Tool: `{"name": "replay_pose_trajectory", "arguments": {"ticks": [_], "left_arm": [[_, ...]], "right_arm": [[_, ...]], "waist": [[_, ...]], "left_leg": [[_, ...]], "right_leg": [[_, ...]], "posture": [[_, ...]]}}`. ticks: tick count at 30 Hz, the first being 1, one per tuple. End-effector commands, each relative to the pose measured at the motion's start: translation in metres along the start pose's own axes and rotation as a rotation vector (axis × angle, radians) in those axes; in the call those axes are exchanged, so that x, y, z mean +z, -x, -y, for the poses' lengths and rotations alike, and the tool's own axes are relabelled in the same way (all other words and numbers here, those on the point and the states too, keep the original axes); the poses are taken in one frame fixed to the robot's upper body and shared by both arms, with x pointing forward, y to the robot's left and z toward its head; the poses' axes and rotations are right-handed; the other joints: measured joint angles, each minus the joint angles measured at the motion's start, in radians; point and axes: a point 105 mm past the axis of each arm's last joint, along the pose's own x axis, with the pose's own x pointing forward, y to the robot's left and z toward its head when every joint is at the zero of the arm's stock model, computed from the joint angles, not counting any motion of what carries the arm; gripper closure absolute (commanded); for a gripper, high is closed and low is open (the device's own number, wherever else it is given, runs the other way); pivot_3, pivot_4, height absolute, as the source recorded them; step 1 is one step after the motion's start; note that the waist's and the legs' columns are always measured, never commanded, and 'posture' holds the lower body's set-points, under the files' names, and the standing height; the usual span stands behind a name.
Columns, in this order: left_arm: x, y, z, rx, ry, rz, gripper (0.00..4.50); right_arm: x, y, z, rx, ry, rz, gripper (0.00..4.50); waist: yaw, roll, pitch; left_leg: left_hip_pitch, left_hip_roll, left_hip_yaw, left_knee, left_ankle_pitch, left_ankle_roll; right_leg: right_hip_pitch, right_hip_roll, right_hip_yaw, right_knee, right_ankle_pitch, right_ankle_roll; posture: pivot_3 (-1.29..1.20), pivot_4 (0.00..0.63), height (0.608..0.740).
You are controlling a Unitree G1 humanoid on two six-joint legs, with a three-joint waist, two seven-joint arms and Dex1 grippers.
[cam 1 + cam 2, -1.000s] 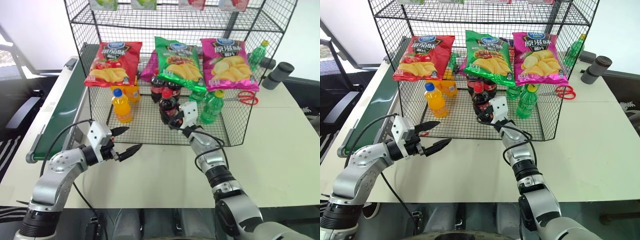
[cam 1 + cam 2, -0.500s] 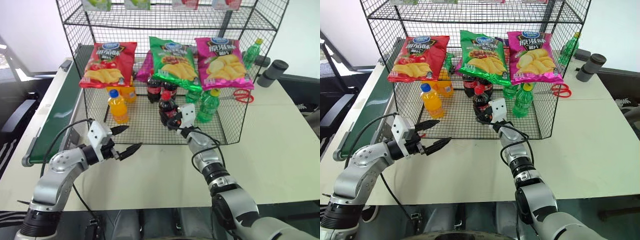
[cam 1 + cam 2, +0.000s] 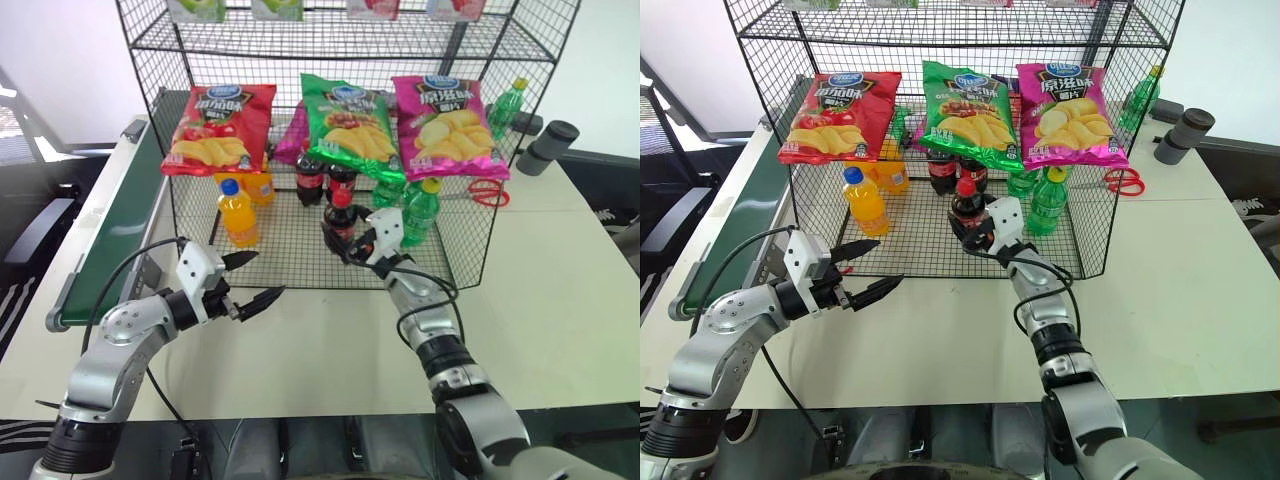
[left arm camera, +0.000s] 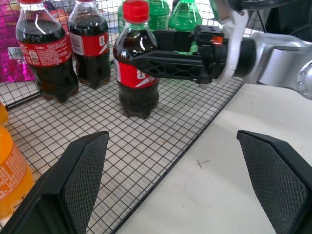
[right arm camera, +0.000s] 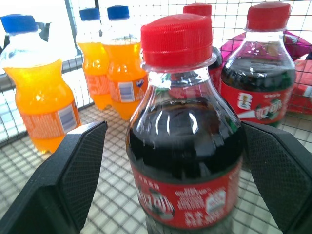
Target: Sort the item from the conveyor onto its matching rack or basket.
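cola bottle is standing upright on the rack floor, right tool sitting spread open around it, left tool hovering open outside the rack.

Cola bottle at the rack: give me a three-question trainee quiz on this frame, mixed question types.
1. True or false: the cola bottle stands upright on the rack floor.
2. The right gripper is: A) clamped on the bottle, B) open with a finger on each side of the bottle, C) over the conveyor.
3. What drink stands left of the colas?

Key: 1 true. 2 B. 3 orange soda.
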Motion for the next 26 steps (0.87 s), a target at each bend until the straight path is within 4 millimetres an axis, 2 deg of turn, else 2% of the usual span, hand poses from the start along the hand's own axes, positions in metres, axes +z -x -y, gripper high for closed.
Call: {"name": "replay_pose_trajectory", "arguments": {"ticks": [1,6,9,14,18,22,26], "left_arm": [[0.006,0.001,-0.003,0.018,-0.018,0.002,0.0],[0.005,0.004,-0.006,0.03,-0.015,-0.006,0.0],[0.005,0.008,-0.012,0.047,-0.024,-0.011,0.0],[0.004,0.026,-0.024,0.091,-0.038,-0.043,0.0],[-0.001,0.043,-0.032,0.116,-0.035,-0.088,0.0],[-0.003,0.053,-0.036,0.129,-0.035,-0.113,0.0],[-0.003,0.055,-0.036,0.13,-0.044,-0.116,0.0]], "right_arm": [[0.021,0.016,0.005,0.048,0.029,0.023,0.05],[0.031,0.049,0.022,0.063,0.043,-0.035,0.05],[0.044,0.078,0.034,0.093,0.077,-0.08,0.05],[0.067,0.124,0.057,0.107,0.119,-0.156,0.05],[0.077,0.152,0.068,0.111,0.123,-0.233,0.05],[0.077,0.166,0.077,0.078,0.125,-0.277,0.05],[0.076,0.166,0.078,0.074,0.123,-0.281,0.05]], "waist": [[0.0,0.0,0.0],[-0.001,0.0,0.0],[0.003,0.0,0.0],[0.014,0.001,0.0],[0.016,0.001,0.0],[0.027,0.001,0.0],[0.03,0.001,0.0]], "left_leg": [[0.0,0.0,0.0,0.0,0.0,0.0],[0.0,0.0,0.0,0.0,0.0,0.0],[0.0,0.0,0.0,0.0,0.0,0.0],[0.0,0.0,0.0,0.0,0.0,0.0],[0.001,0.0,0.0,0.0,0.0,0.001],[0.001,0.0,0.0,0.0,0.0,0.001],[0.001,0.0,0.0,0.0,0.0,0.001]], "right_leg": [[0.0,0.0,0.0,0.0,0.0,0.0],[0.0,0.0,0.0,0.0,0.0,0.0],[0.0,0.0,0.0,0.0,0.0,0.0],[0.001,0.0,0.0,-0.003,0.0,0.0],[0.002,0.001,0.0,-0.003,0.0,0.0],[0.002,0.001,0.0,-0.003,0.0,0.0],[0.003,0.001,0.0,-0.003,0.0,-0.001]], "posture": [[0.0,0.15,0.74],[0.0,0.15,0.74],[0.0,0.15,0.74],[0.0,0.15,0.74],[0.0,0.15,0.74],[0.0,0.15,0.74],[0.0,0.15,0.74]]}}
